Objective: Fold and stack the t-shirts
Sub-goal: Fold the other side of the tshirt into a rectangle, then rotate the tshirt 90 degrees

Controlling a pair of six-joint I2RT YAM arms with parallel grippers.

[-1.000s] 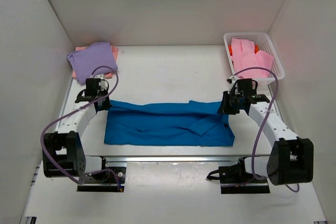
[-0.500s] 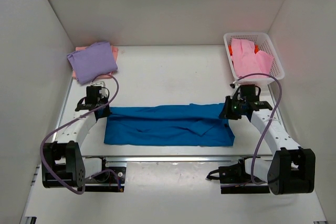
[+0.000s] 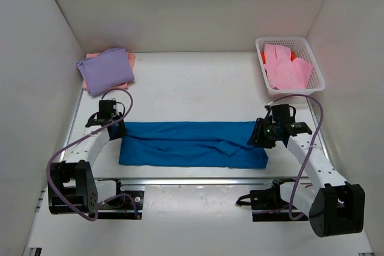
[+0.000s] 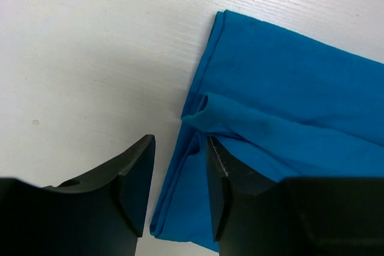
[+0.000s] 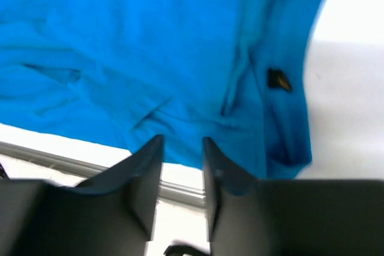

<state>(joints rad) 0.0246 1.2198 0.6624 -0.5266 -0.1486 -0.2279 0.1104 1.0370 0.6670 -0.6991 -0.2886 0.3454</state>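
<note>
At the far left, a lavender t-shirt [image 3: 105, 69] sits folded on a salmon one [image 3: 131, 58]. The left gripper [image 4: 180, 190], fingers narrowly apart, straddles the left edge of the blue t-shirt [image 3: 192, 143], which lies flatter than a second ago. The shirt's small dark tag [image 5: 277, 79] is unreadable. The right gripper [image 5: 182, 172] is narrowly parted over its right end. The white basket [image 3: 259, 43] holds the pink t-shirt [image 3: 287, 67] and the orange t-shirt [image 3: 263, 59].

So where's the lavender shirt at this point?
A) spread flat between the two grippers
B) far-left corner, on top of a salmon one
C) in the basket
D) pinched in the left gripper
B: the lavender shirt lies folded on the salmon shirt in the far-left corner, while the basket holds a pink shirt and the blue shirt is the one between the arms.
</note>
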